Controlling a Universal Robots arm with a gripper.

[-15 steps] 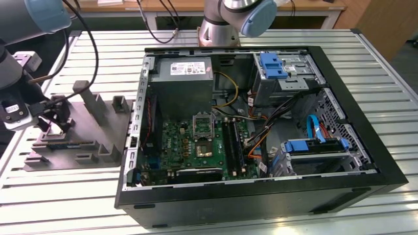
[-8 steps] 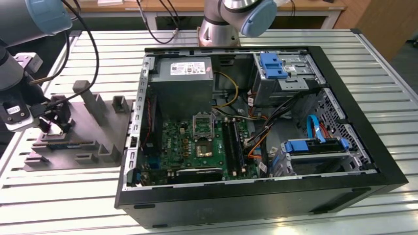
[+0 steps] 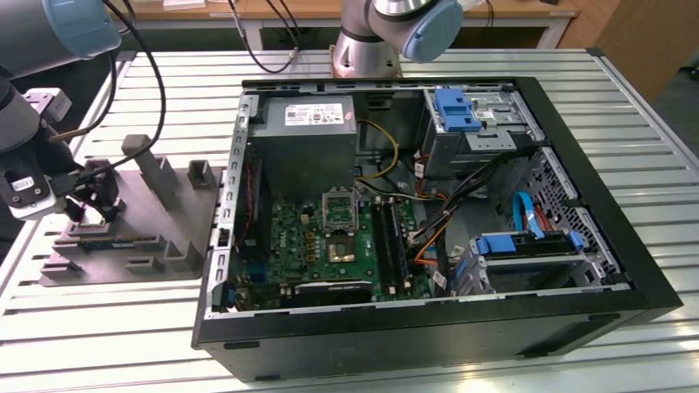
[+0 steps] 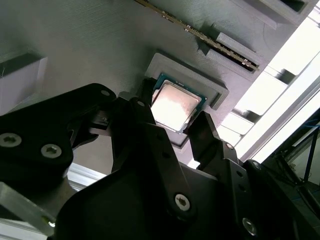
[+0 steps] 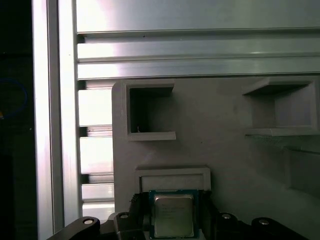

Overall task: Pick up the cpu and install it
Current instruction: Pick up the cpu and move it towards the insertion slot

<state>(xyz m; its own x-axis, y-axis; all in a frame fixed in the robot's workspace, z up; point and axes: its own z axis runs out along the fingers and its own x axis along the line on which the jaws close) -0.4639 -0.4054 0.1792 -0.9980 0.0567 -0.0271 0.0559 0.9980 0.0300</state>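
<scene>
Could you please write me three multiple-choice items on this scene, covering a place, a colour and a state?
1. The cpu lies: A in a recess of the grey fixture; B on the motherboard; C on the bare table.
2. The drive-bay clips are: A red; B blue; C yellow.
3. The computer case is: A shut; B upright; C open on its side.
Answers: A, both wrist views show it seated there; B, plainly blue in the exterior view; C, its insides lie exposed.

silvery-grey cpu [image 4: 173, 105] edged green, pale grey fixture [image 4: 90, 42]
</scene>
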